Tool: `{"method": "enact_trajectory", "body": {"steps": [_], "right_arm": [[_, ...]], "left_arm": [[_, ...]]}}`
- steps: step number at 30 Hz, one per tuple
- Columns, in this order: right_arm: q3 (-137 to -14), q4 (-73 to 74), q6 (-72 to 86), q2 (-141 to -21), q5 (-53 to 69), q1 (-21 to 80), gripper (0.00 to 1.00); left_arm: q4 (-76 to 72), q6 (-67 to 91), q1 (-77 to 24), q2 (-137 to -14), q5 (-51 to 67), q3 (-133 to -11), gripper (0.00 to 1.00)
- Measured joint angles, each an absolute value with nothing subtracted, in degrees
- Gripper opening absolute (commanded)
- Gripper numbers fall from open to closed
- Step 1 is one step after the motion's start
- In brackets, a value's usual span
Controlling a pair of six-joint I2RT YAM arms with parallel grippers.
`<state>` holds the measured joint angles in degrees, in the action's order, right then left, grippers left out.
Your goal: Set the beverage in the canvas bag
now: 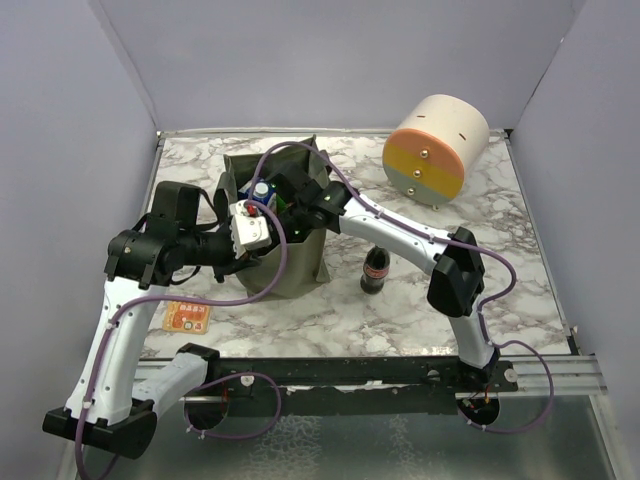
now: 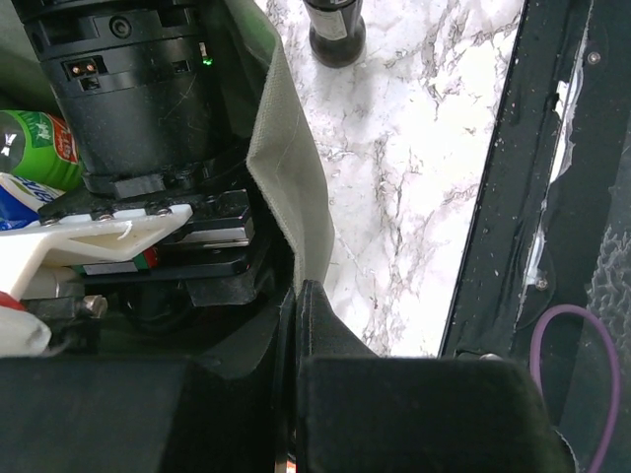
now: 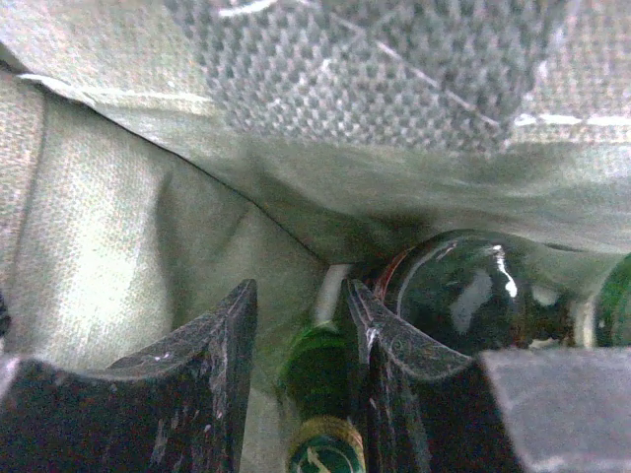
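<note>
The olive-green canvas bag point(image 1: 290, 262) stands upright mid-table. My left gripper point(image 1: 262, 232) is shut on its near rim point(image 2: 296, 212), pinching the fabric between its fingers. My right gripper point(image 3: 299, 296) is down inside the bag, jaws apart, with a green bottle point(image 3: 317, 379) lying low between the fingers. A dark rounded bottle point(image 3: 463, 291) lies just right of the right finger point(image 3: 394, 340). A white-capped blue bottle point(image 1: 262, 188) shows in the bag's mouth. A dark cola bottle point(image 1: 375, 270) stands on the table right of the bag, and also shows in the left wrist view point(image 2: 335, 30).
A cream-and-orange cylinder point(image 1: 435, 150) lies at the back right. A small orange packet point(image 1: 185, 317) lies near the front left. The right arm's wrist point(image 2: 128, 99) fills the bag's mouth. Grey walls enclose the marble table point(image 1: 500, 260).
</note>
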<state>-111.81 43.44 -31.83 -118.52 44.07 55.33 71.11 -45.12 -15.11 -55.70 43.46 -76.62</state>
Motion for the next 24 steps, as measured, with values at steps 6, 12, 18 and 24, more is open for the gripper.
{"method": "enact_trajectory", "body": {"steps": [6, 12, 18, 24], "right_arm": [[-113.03, 43.83, -31.83, -118.56, 44.27, 55.46, 0.43], [-113.3, 43.81, -31.81, -118.54, 44.49, 55.46, 0.44], [-113.3, 43.83, -31.81, -117.84, 44.47, 55.55, 0.45], [-113.3, 43.75, -31.81, -114.74, 44.4, 55.55, 0.45]], "left_arm": [[70.61, -45.17, -15.14, -55.35, 43.48, -76.25, 0.0], [69.71, -45.34, -15.14, -54.7, 43.51, -75.5, 0.0], [68.95, -45.34, -15.14, -54.11, 43.53, -74.81, 0.0], [68.27, -45.3, -15.14, -52.93, 43.88, -73.34, 0.0]]}}
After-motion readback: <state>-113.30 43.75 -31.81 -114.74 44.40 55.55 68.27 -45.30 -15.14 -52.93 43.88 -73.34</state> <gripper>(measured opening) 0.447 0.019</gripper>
